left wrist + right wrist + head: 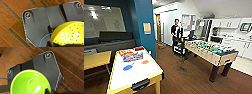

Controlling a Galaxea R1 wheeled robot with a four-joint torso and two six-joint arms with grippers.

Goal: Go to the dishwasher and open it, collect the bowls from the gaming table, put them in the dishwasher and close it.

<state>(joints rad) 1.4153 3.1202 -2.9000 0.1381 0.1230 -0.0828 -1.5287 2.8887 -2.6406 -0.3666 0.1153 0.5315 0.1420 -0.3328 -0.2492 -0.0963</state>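
Two bowls: yellow bowl [68, 33] at left wrist, green bowl [30, 83] at right.

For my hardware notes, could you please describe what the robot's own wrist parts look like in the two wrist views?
Each wrist carries a wide dark grey plate with rounded, pale-edged corners and round silvery fittings. A thin blue cable curves across the left one; the right plate looks alike.
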